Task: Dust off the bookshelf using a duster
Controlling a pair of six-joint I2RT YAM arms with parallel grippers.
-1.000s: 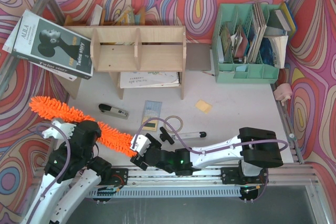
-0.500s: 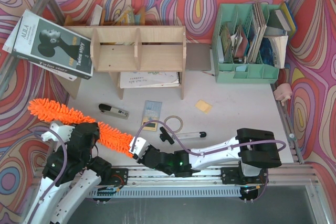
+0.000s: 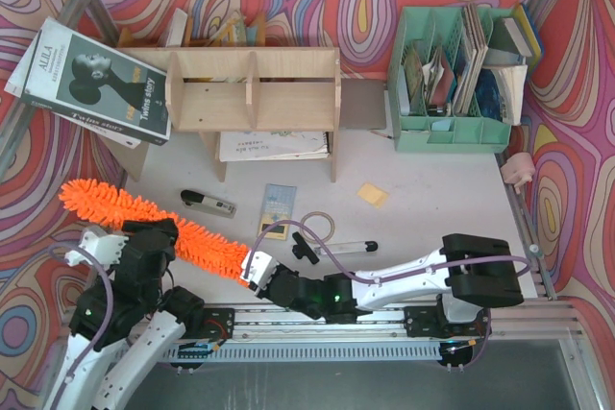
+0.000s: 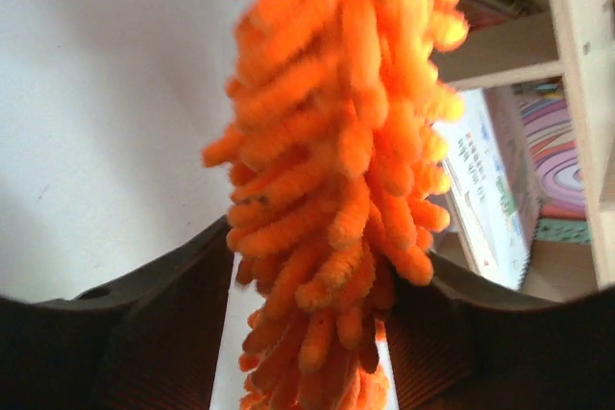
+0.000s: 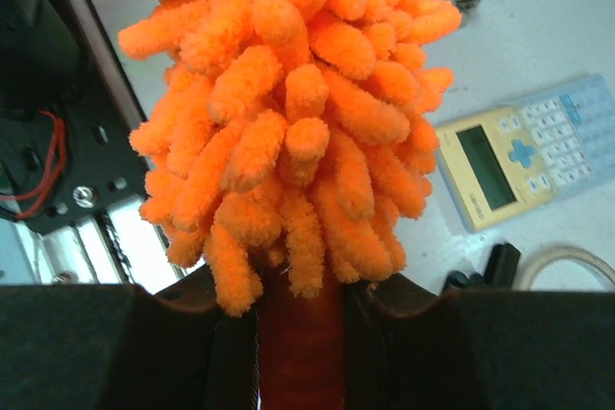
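The duster [image 3: 207, 249] lies slantwise at the near left corner of the worktop [image 3: 432, 199]. Its fluffy tip reaches out past the left edge and its handle end points toward the middle of the near edge. It is well apart from the bookshelf [image 3: 255, 93], which stands along the far edge, left of centre.

The right gripper [image 3: 252, 271] is clamped on the handle end. In the right wrist view its fingers [image 5: 183, 352] press both sides of the slim orange stem, just below the fluff [image 5: 288, 141]. The left gripper [image 3: 161, 233] straddles the fluffy head about halfway along. In the left wrist view its fingers [image 4: 144, 333] stand parted around the strands [image 4: 336, 170], with a strip of white worktop showing between one finger and the fluff, so this hold is loose, not a pinch.

A calculator [image 3: 279, 208] lies just beyond the handle end, and a small silver-black tool [image 3: 207, 204] lies between the duster and the bookshelf. A ring of tape [image 3: 317, 228] and a black pen [image 3: 351, 249] sit near the right arm, with a yellow note [image 3: 372, 195] a little further back.

A large magazine [image 3: 96, 79] leans tilted against the bookshelf's left end, and papers [image 3: 274, 146] lie flat under the shelf between its legs. The mint-green file organiser [image 3: 452, 74], stuffed with booklets, stands at the far right corner.
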